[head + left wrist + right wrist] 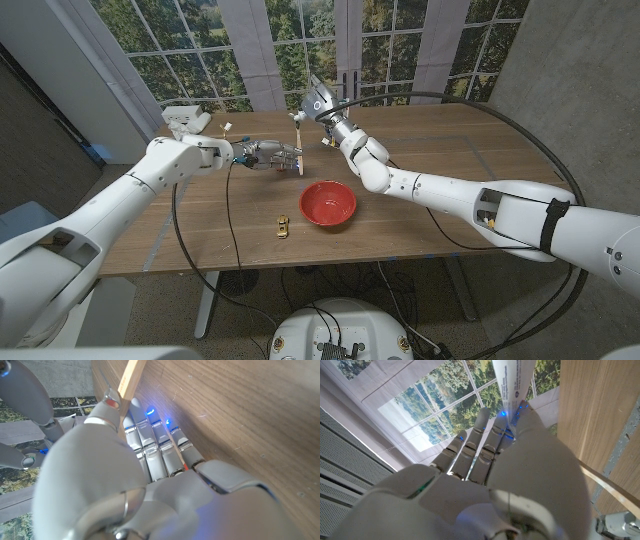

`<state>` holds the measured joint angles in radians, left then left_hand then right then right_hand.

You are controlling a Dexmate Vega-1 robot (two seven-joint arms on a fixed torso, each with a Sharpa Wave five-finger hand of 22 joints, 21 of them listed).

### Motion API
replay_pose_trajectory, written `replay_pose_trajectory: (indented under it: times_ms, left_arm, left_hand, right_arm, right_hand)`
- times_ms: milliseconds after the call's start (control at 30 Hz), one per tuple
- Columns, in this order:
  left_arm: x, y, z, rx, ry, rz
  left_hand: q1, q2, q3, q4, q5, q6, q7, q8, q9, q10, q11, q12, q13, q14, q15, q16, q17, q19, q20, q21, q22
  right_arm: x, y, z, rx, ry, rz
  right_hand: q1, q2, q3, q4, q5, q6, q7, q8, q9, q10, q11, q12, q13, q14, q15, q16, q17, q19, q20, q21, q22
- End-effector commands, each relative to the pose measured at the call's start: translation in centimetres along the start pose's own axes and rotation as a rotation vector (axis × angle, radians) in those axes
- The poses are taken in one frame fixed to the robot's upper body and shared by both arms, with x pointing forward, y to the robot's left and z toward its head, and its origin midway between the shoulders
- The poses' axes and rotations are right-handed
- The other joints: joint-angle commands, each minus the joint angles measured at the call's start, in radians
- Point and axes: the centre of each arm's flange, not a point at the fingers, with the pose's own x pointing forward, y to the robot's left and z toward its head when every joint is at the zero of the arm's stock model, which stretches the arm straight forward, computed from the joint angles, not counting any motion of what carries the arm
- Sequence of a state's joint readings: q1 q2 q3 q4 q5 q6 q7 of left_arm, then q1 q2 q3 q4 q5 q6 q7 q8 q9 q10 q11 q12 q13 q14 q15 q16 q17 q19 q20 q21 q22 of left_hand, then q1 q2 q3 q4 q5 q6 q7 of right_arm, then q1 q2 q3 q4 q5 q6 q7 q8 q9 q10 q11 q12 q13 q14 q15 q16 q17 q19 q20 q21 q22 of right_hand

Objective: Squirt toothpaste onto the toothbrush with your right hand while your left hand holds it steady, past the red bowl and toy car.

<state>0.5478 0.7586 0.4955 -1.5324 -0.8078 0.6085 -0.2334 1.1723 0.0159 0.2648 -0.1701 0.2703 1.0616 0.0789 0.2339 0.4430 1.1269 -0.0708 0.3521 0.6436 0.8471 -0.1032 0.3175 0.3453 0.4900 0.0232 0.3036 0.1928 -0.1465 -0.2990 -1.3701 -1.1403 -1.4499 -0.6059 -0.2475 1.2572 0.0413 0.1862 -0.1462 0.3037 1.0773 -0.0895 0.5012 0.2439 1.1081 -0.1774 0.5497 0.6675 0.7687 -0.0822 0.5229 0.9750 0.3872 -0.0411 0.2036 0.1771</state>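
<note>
Your right hand (333,118) grips toothpaste tube (512,382), raised beyond red bowl (327,203) and toy car (283,227). Left hand (262,154) holds toothbrush (297,138) upright, just beside tube. Tube likely soft, light: squeeze mid-body, gently. Brush handle (131,379) thin, stiff, could twist; keep your hold low on it.

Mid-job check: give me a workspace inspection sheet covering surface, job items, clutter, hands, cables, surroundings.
Surface: wooden table, bare at right.
Job's things: toothbrush upright in the left hand; toothpaste tube in the right hand, just right of the brush top.
Clutter: red bowl and yellow toy car near the front edge; white object at far left.
Hands: both gripping.
Cables: black cable loops over the table.
Surroundings: windows behind, trees outside.
</note>
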Motion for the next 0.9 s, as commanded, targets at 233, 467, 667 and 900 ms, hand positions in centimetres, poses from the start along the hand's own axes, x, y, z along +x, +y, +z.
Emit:
replay_pose_trajectory:
  times_ms: [233,467,667,900]
  left_arm:
    - [-0.8,0.5,-0.2,-0.008,-0.016,0.007]
    - [-1.2,0.6,-0.5,-0.014,-0.021,0.015]
    - [-1.4,0.5,-0.4,-0.010,-0.026,0.015]
    - [-1.3,0.5,-0.4,-0.014,-0.032,0.010]
  left_hand:
    - [0.110,0.104,0.007,-0.002,0.004,0.009,0.000,0.004,0.005,0.074,-0.068,0.007,0.001,0.006,-0.131,-0.004,0.006,0.003,-0.005,0.004,0.003]
    - [0.111,0.105,0.008,-0.002,0.005,0.008,0.000,0.003,0.006,0.073,-0.065,0.006,0.003,0.007,-0.132,-0.004,0.006,0.002,-0.006,0.004,0.003]
    - [0.110,0.105,0.008,-0.002,0.005,0.008,0.000,0.003,0.007,0.073,-0.067,0.005,0.003,0.007,-0.132,-0.004,0.007,0.001,-0.005,0.004,0.003]
    - [0.110,0.105,0.007,-0.002,0.005,0.008,0.000,0.002,0.007,0.074,-0.067,0.005,0.004,0.008,-0.131,-0.003,0.008,0.001,-0.006,0.004,0.003]
  right_arm:
    - [-0.5,0.3,0.7,-0.023,-0.013,0.010]
    - [-0.7,0.5,0.0,-0.008,0.027,-0.009]
    - [-0.4,0.7,-0.3,-0.014,0.038,-0.008]
    - [-0.2,0.8,-0.3,-0.032,0.028,-0.010]
  right_hand:
    - [0.077,0.057,-0.005,0.001,0.011,0.012,-0.006,-0.012,-0.009,0.025,-0.018,-0.002,-0.001,0.017,-0.155,-0.016,0.015,-0.008,-0.077,-0.001,0.000]
    - [0.073,0.057,-0.010,0.005,0.012,0.009,-0.008,-0.015,-0.006,0.020,-0.018,-0.003,0.002,0.022,-0.154,-0.026,0.032,-0.006,-0.081,0.000,0.001]
    - [0.072,0.058,-0.014,0.008,0.013,0.010,-0.012,-0.017,-0.006,0.020,-0.018,-0.005,0.002,0.028,-0.154,-0.037,0.050,-0.002,-0.081,0.002,0.001]
    - [0.074,0.061,-0.015,0.008,0.013,0.008,-0.015,-0.019,-0.005,0.014,-0.018,-0.007,0.005,0.028,-0.154,-0.049,0.061,-0.002,-0.080,0.002,0.001]
